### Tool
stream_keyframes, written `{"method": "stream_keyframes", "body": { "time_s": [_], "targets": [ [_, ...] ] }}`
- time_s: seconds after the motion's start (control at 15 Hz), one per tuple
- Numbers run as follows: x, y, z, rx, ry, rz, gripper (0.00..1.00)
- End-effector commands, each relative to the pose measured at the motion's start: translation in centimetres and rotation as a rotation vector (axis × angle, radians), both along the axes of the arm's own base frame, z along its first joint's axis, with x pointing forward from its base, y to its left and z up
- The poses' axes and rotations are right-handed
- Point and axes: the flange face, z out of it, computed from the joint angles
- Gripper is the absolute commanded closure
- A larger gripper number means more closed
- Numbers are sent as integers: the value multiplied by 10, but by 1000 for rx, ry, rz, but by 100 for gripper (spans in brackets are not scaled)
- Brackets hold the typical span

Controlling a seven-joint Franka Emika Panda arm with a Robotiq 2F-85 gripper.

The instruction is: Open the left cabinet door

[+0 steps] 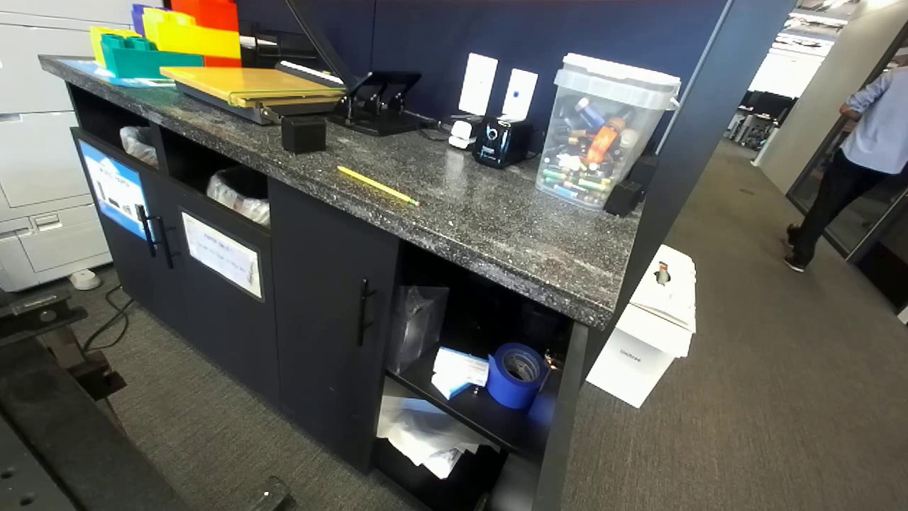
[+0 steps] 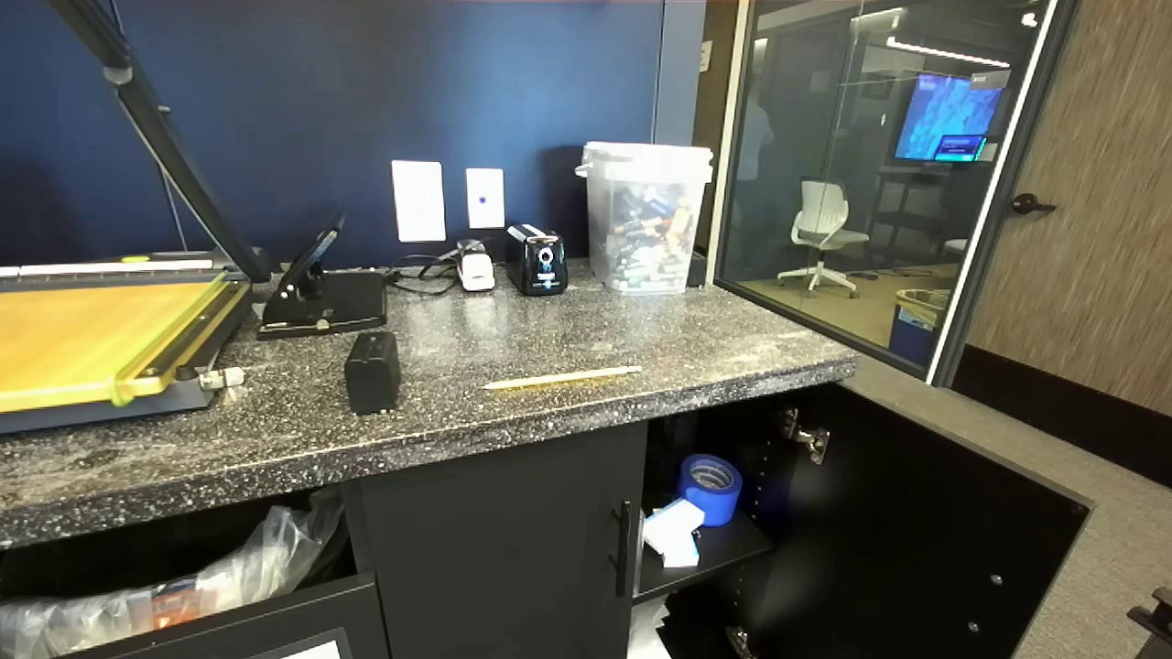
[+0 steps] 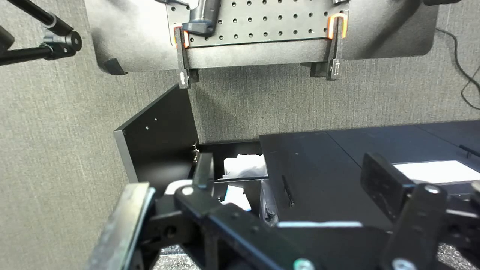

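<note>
The left cabinet door point(image 1: 323, 355) is a plain matte-black panel under the counter and is shut. It also shows in an exterior view point(image 2: 504, 549) and in the wrist view point(image 3: 315, 176). Its black bar handle point(image 1: 364, 312) stands upright near the edge beside the open compartment; the handle also shows in an exterior view point(image 2: 624, 549) and in the wrist view point(image 3: 288, 191). My gripper point(image 3: 294, 178) is open and empty, its fingers wide apart. In the wrist view the handle appears between the fingers, apart from them. The gripper is out of view in both exterior views.
The neighbouring door point(image 2: 916, 531) stands swung open, showing a shelf with blue tape point(image 1: 516, 376). A speckled countertop point(image 1: 496, 234) overhangs the doors, carrying a pencil point(image 1: 379, 186) and a battery tub point(image 1: 603, 135). A bench with clamps point(image 3: 258, 54) faces the cabinet. A person point(image 1: 851, 156) walks behind.
</note>
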Motion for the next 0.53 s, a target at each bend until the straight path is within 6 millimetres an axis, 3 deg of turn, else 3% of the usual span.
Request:
{"method": "stream_keyframes", "body": {
  "time_s": [0.0, 0.2, 0.47],
  "targets": [
    [15, 5, -22, -10, -3, -7, 0],
    [34, 11, -68, -5, -58, -5, 0],
    [54, 17, -148, -10, -101, 11, 0]
  ]
}}
